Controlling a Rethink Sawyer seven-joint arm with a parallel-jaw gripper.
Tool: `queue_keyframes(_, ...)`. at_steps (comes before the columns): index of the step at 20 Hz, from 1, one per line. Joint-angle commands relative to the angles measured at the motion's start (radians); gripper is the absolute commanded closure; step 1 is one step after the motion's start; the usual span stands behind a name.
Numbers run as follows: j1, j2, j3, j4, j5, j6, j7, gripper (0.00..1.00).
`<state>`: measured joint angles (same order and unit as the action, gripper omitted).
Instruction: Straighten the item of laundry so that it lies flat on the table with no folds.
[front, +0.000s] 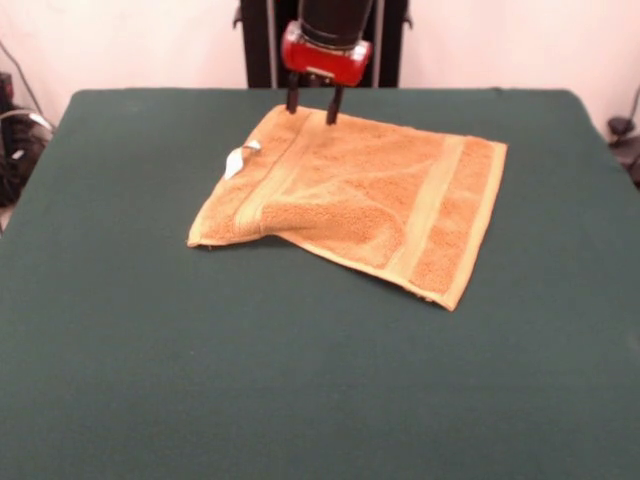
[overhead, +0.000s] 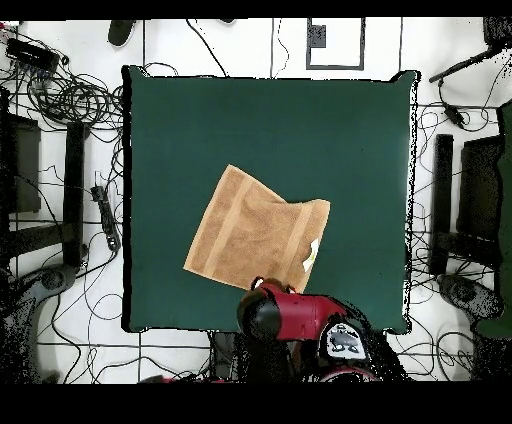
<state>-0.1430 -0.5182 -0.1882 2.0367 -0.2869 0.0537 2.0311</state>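
We see the towel (front: 355, 200) lying on the table (front: 300, 380), closer to the table's robot-side edge than to the opposite one and roughly midway between the two side edges, turned at an angle so that none of its edges runs parallel to a table edge. It is orange-tan terry with two paler woven bands, one near each of two opposite edges. Most of it lies flat, but it is not fully spread: in the front view the lower left portion is doubled over, with a rounded fold ridge running across from the left band toward the middle, and a layer of cloth beneath it showing along the near edge. A small white label tag (front: 238, 160) sticks out at the towel's left edge in that view; in the overhead view we find the same tag (overhead: 314, 252) at the right side of the towel (overhead: 250, 230), beside the notched, uneven corner. The gripper (front: 313, 112) hangs right at the towel's corner nearest the robot-side edge, its two dark fingers (front: 293, 100) pointing down and standing a little apart, their tips at or just above the cloth; we cannot tell whether they touch it. Nothing is between them. In the overhead view the red and black arm (overhead: 295, 315) covers the gripper and the table's robot-side edge. Cables lie on the floor (overhead: 60, 120) around the table.
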Motion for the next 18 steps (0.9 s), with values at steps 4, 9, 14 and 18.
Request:
queue_keyframes(4,-0.033,-0.172,0.182,-0.028,0.122,0.011,0.174,0.00)
queue_keyframes(9,-0.034,-0.194,0.191,-0.069,0.150,0.063,0.150,0.00)
queue_keyframes(14,-0.006,-0.133,0.168,-0.177,0.166,0.081,0.120,0.00)
queue_keyframes(18,-0.006,-0.028,0.176,-0.227,0.180,0.072,0.117,0.00)
